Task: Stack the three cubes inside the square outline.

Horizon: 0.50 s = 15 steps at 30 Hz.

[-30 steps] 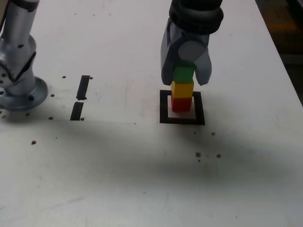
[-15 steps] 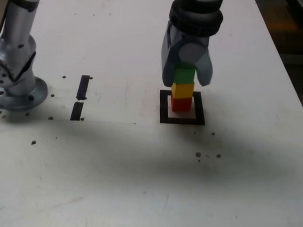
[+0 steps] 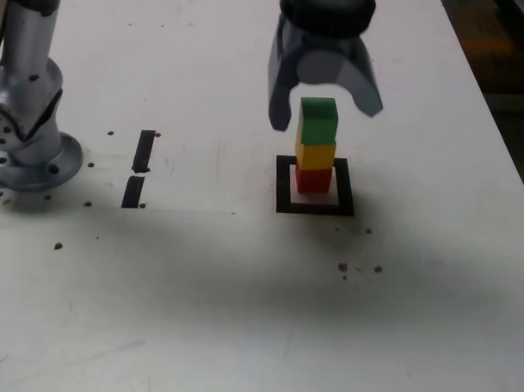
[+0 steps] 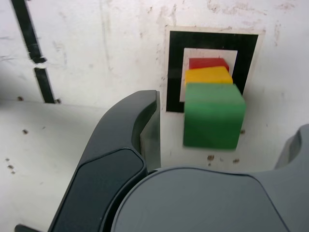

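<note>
White table point(image 3: 241, 316), two short black tape strips point(image 3: 144, 151) end to end, scattered dark specks point(image 3: 343, 268)

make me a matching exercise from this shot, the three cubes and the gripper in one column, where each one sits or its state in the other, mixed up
Column one:
1. red cube
2. yellow cube
3. green cube
4. gripper

Column two:
A. top of the stack
B. open, jaws spread clear of the stack
C. bottom of the stack, inside the square outline
D. middle of the stack

Pairs: 1-C, 2-D, 3-A, 4-B
</note>
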Tool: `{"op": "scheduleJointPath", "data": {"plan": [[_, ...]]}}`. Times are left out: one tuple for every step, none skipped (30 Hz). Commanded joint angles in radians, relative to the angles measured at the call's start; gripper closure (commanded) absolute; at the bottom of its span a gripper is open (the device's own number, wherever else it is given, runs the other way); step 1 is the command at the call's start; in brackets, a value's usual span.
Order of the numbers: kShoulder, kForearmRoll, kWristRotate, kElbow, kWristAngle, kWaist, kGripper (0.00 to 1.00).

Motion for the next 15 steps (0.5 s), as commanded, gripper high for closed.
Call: {"op": "scheduleJointPath", "data": {"plan": [[-0.039,0.049,0.003,-0.033,-0.001,-0.011,0.00],[-0.059,0.070,0.007,-0.043,-0.003,-0.014,0.00],[-0.082,0.087,0.012,-0.047,-0.005,-0.016,0.00],[-0.111,0.099,0.018,-0.045,-0.007,-0.018,0.00],[-0.143,0.106,0.024,-0.034,-0.009,-0.019,0.00],[-0.178,0.109,0.029,-0.015,-0.011,-0.020,0.00],[-0.214,0.109,0.034,0.011,-0.012,-0.021,0.00],[-0.250,0.108,0.037,0.042,-0.013,-0.022,0.00],[-0.284,0.106,0.039,0.078,-0.013,-0.023,0.00],[-0.316,0.102,0.041,0.118,-0.013,-0.024,0.00],[-0.344,0.098,0.042,0.160,-0.011,-0.023,0.00],[-0.369,0.091,0.044,0.204,-0.009,-0.023,0.00],[-0.397,0.080,0.046,0.263,-0.006,-0.022,0.00],[-0.414,0.069,0.048,0.306,-0.004,-0.022,0.00],[-0.429,0.056,0.049,0.348,-0.001,-0.021,0.00]]}}
